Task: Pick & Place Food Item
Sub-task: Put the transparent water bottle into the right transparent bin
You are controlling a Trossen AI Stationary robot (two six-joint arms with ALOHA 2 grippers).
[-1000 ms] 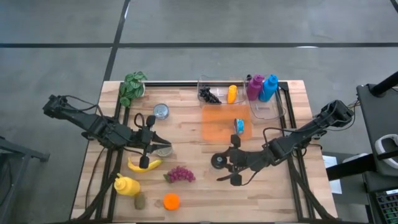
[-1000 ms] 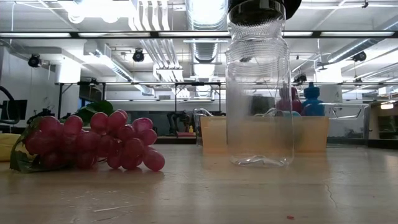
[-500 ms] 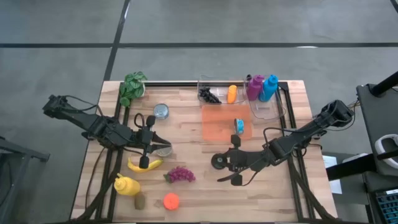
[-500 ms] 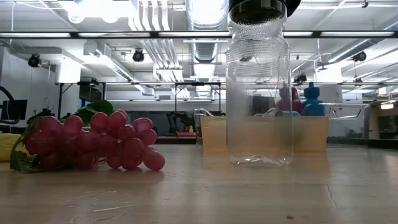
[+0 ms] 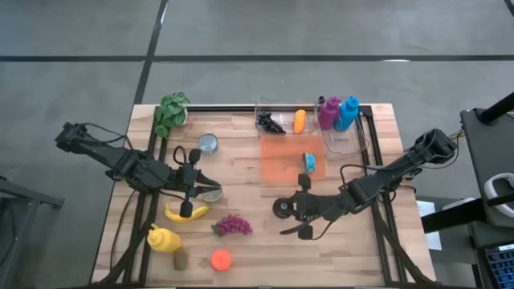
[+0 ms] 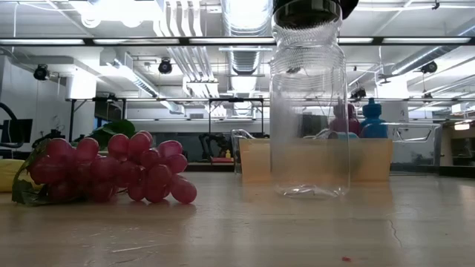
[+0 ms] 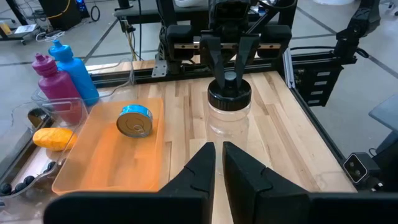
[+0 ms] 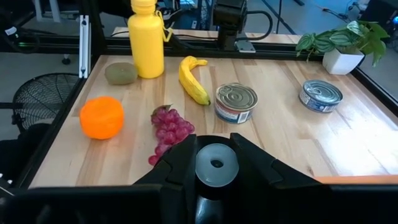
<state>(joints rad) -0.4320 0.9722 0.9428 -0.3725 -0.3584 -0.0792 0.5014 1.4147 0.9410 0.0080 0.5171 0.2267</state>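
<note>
A clear plastic jar with a dark lid stands upright on the wooden table, right of the middle. My right gripper is shut on that lid. My left gripper hovers at the table's left with its fingers together, above a tin can and touching nothing. A banana and a bunch of purple grapes lie on the table near it. My right gripper holds the jar's lid by the small knob on its top, one finger on each side, pinched between the two. The fingers come slanting down from above and from the table's right. The jar stands upright with its base on the table.
An orange, a kiwi and a yellow bottle lie at the near left. A second can and a potted plant are at the far left. An orange tray holds a blue can. Clear bins with two bottles stand at the back.
</note>
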